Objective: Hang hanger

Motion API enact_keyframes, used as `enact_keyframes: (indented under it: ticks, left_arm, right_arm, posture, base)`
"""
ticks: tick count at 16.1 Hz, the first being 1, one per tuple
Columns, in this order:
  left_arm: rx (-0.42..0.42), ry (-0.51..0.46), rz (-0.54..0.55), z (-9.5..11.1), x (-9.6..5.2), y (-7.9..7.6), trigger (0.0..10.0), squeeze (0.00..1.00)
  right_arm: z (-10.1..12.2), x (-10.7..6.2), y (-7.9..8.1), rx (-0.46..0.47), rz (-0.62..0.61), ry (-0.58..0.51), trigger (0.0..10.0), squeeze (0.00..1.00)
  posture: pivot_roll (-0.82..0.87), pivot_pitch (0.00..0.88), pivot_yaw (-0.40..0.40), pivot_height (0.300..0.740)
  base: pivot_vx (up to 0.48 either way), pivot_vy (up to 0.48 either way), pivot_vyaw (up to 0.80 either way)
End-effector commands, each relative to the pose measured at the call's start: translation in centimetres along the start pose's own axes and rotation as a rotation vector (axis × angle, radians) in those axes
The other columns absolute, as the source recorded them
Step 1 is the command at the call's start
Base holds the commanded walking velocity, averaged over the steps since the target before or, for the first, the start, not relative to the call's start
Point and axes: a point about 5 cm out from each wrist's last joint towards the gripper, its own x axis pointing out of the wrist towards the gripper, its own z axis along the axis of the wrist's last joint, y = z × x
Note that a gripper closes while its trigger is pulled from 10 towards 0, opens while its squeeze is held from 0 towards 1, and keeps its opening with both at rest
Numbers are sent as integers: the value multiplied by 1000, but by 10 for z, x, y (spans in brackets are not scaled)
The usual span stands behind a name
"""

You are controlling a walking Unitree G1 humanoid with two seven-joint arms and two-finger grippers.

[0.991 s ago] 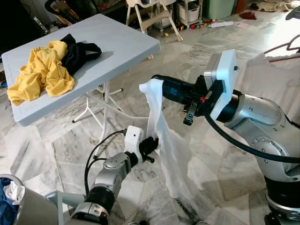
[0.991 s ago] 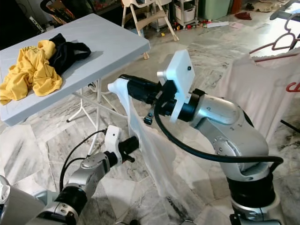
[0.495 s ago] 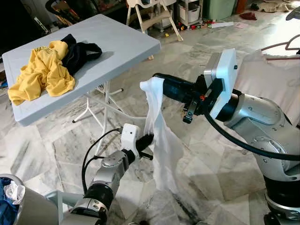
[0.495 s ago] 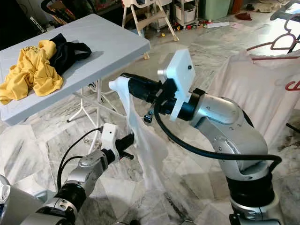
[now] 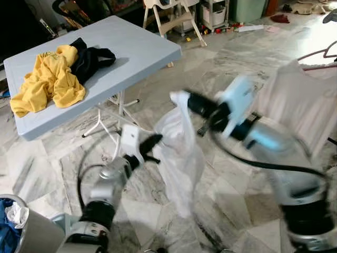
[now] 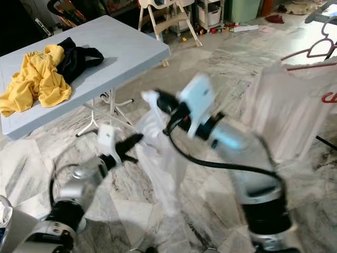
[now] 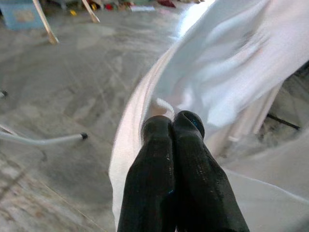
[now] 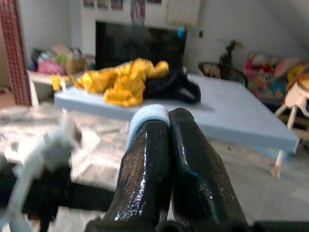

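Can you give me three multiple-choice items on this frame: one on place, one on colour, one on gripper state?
1. Where does the yellow shirt lie?
A. on the floor
B. on the folding table
C. on a hanger

2. What colour is the cloth held between the two arms?
A. white
B. yellow
C. black

3. How is the left gripper?
A. wide open beside the cloth
B. shut on the cloth
C. resting on the table

Key: 1 B, the shirt sits on the tabletop next to a black garment. 2 A, the hanging cloth is white in both eye views. 3 B, the left wrist view shows the fingers closed together with white fabric pinched at the tips; the right gripper is likewise shut on cloth.
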Motion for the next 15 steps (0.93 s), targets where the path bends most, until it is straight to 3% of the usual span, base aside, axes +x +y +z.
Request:
enact_keyframes:
  ticks: [1,6,11,14,15]
  left_arm:
    - [12,-7,30,4,-4,7,0,0]
    - [96,-16,30,21,-7,13,0,0]
    - [164,-23,76,35,-11,27,0,0]
    - [172,-13,110,36,-13,35,0,0]
    - [146,-24,118,35,-14,34,0,0]
  right_arm:
    - [0,5,4,-34,-4,-11,0,0]
    - [-50,4,10,-85,-105,152,0,0]
    - [-75,-9,2,-122,-196,256,0,0]
    - [-67,-11,-15,-156,-310,222,0,0]
    - [-61,-12,-26,-227,-366,213,0,0]
  posture:
    - [-169,97,162,740]
    - [-142,95,170,740]
    - [-138,96,177,740]
    - [-138,92,181,740]
    - [-137,97,182,740]
  base:
    - [0,0,0]
    - [0,0,0]
    - [0,0,0]
    - [0,0,0]
    - [0,0,0]
